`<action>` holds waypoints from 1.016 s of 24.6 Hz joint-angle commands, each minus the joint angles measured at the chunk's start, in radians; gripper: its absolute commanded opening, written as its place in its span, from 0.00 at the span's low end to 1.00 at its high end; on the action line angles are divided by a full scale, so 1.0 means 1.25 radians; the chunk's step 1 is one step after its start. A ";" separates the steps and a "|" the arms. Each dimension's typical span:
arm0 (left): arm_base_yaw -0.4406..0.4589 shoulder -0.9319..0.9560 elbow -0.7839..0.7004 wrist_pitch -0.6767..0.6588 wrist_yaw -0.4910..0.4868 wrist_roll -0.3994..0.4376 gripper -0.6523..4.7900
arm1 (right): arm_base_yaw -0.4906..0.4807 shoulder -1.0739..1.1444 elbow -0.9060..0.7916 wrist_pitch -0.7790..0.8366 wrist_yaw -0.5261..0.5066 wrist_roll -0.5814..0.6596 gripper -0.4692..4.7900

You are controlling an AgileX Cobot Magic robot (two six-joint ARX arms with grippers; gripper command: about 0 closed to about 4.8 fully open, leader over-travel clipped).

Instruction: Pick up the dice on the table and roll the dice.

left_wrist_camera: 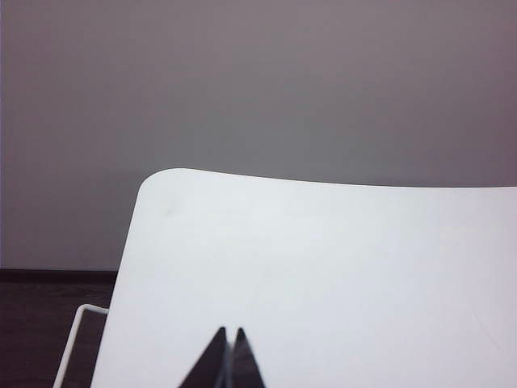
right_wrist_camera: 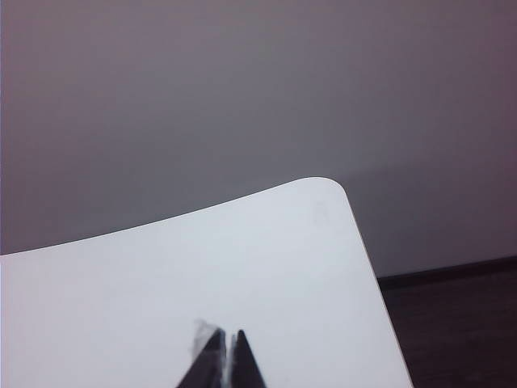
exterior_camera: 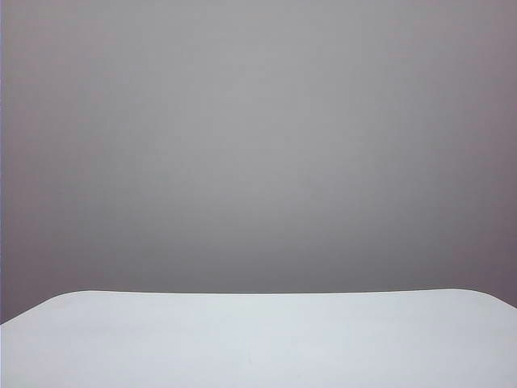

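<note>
Left pincer (left_wrist_camera: 229, 356) first: its two dark tips are pressed together with nothing between them, poking out over the near part of the white surface (left_wrist_camera: 323, 259), on the side of that rounded far-left corner you see in the left wrist view. Looks to me like a parked, resting pose rather than any kind of reach, since it's low, tucked back, and aimed across the surface at the grey wall.

Middle of the scene, from the exterior view: just the far edge of the surface (exterior_camera: 258, 339) and wall behind it. Neither arm shows up in that view at all.

Right pincer (right_wrist_camera: 224, 356) is the mirror image, tips together, gripping nothing, sitting over the near part of the surface toward the rounded far-right corner. There's a small pale smudge next to its tips; can't tell what that is.

Now the awkward bit: the dice isn't visible in any of the three views. So I can't say where it is, only that it's not on the parts of the surface shown. Nothing has been picked up yet.

Containers: none anywhere, so nothing to report inside anything.
</note>
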 commanded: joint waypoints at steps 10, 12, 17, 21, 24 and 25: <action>0.000 0.000 0.004 0.004 0.026 -0.031 0.11 | 0.000 0.000 -0.004 0.002 0.004 0.003 0.11; 0.000 0.000 0.030 0.032 0.117 -0.106 0.11 | 0.000 0.001 0.022 -0.011 0.009 0.005 0.07; 0.000 0.017 0.164 0.009 0.166 -0.193 0.11 | 0.001 0.068 0.172 -0.136 0.096 0.065 0.07; 0.000 0.105 0.257 -0.059 0.171 -0.159 0.11 | 0.001 0.203 0.276 -0.165 0.081 0.068 0.07; 0.000 0.195 0.328 -0.117 0.173 -0.068 0.11 | 0.001 0.326 0.383 -0.251 0.061 0.058 0.07; 0.000 0.229 0.354 -0.136 0.177 -0.034 0.11 | 0.001 0.370 0.423 -0.285 0.045 0.020 0.07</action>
